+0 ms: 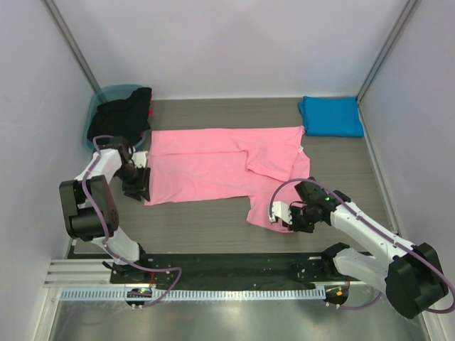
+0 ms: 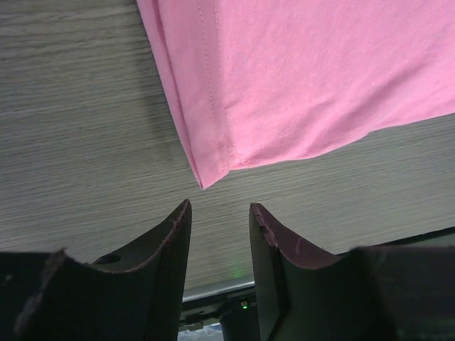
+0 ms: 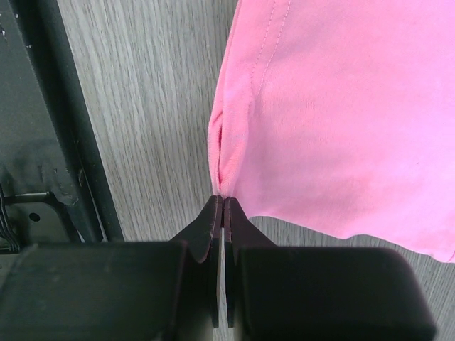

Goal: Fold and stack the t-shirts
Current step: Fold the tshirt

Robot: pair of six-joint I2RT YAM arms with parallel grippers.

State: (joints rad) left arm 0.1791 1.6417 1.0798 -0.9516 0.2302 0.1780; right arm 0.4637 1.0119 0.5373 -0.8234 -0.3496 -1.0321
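Between right fingers [image 3: 210, 229], perhaps, pink t-shirt [image 3: 341, 128] corner

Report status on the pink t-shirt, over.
Right gripper shut on pink t-shirt near edge. Left gripper open, fingers just short of its corner. Blue t-shirt folded, far right. Nothing blocking.

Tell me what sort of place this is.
Probably a robotics lab test cell: white walls boxing in a wood-grain table, two robot arms bolted at its edge, a pink t-shirt spread for folding.

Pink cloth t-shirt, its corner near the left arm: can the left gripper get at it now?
Probably yes. The left gripper is open, and the pink cloth t-shirt has its corner just ahead of it, only bare table between.
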